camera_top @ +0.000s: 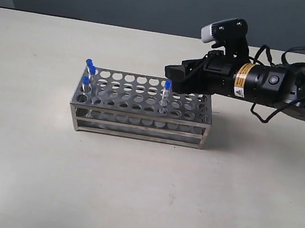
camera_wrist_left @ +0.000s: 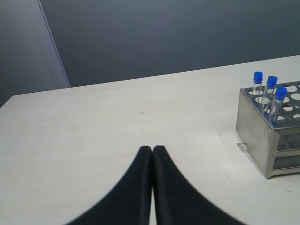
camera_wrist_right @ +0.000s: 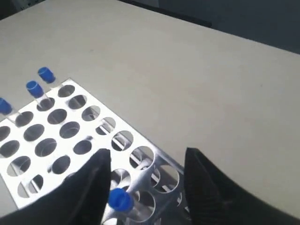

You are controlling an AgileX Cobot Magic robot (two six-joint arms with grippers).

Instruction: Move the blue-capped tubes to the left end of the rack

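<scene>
Right arm [camera_top: 269, 84] stretched horizontal, right gripper [camera_wrist_right: 146, 152] spread; left gripper [camera_wrist_left: 152, 149] pressed together.

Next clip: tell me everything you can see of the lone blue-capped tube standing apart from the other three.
The lone thin clear plastic tube has a bright blue cap and stands about upright in a hole of the silvery stainless-steel rack, toward its right part, apart from the three other blue-capped tubes at the left end. The right gripper is open, its fingers either side of the cap; the cap sits close to one finger, but contact cannot be told.
</scene>
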